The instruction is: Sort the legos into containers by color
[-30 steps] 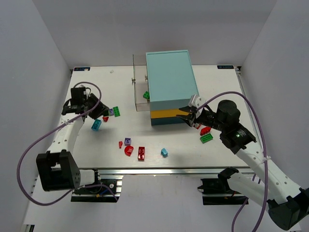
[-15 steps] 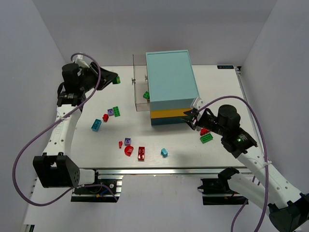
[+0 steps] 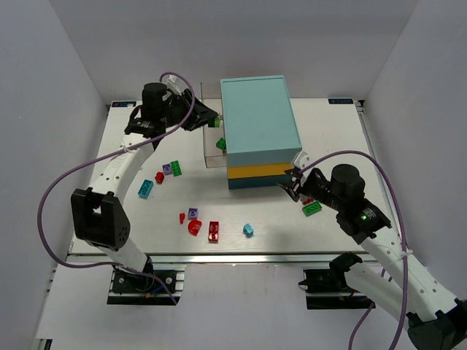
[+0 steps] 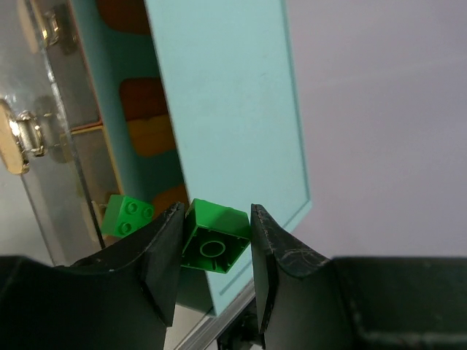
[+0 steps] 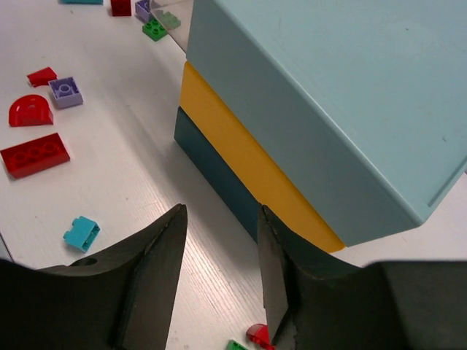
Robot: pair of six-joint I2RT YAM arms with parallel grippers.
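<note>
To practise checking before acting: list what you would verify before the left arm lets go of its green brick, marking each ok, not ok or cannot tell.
1. Grip: held green brick clamped between left fingers: ok.
2. Colour: matches the loose brick in the clear drawer: ok, both green.
3. Position: held green brick above the clear drawer: ok in the top view.
4. Height over the drawer floor: cannot tell.
5. Other arm: right fingers open, empty, away from the drawer: ok.

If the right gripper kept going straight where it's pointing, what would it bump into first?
Probably the cabinet: the open right gripper aims at its yellow and dark teal lower layers, though depth is unclear.
</note>
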